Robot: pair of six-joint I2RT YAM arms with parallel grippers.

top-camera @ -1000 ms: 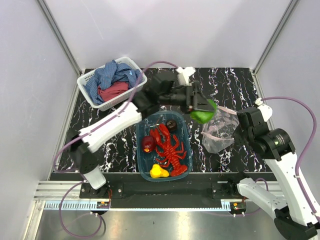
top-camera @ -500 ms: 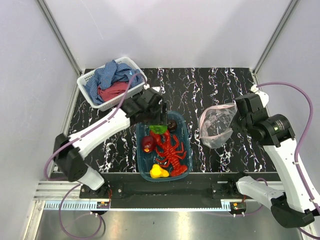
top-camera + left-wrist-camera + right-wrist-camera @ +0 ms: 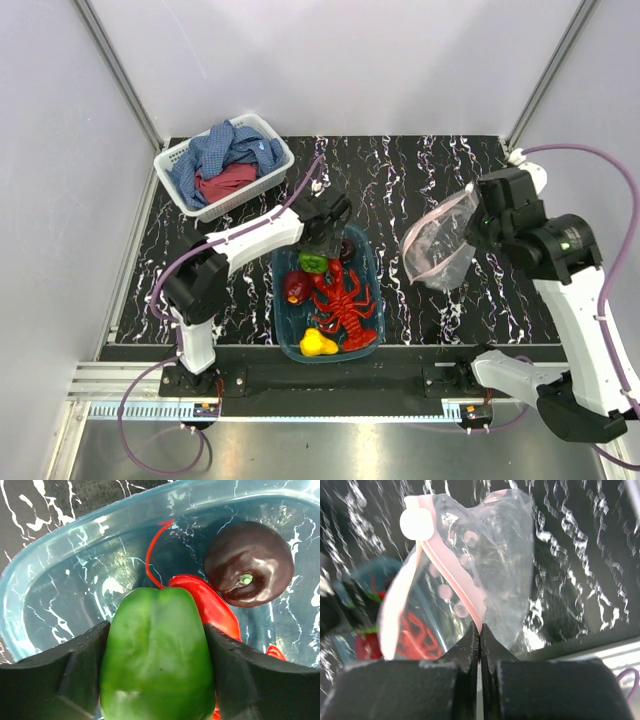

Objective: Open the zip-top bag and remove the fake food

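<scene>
My left gripper is opening around the green pepper, whose sides touch both pads, low over the far end of the teal tub. In the tub lie the red lobster, a yellow pear, a dark red fruit and a small dark round piece. In the top view the left gripper stands over the pepper. The right gripper is shut on the pinkish zip strip of the zip-top bag. The bag hangs open and looks empty at the right.
A white basket with blue and red cloths stands at the back left. The teal tub sits near the front edge between the arms. Grey walls close the left, back and right of the black marbled table.
The left gripper carried the green pepper from beside the bag back to the tub's far end. The right gripper lifted the bag slightly.
</scene>
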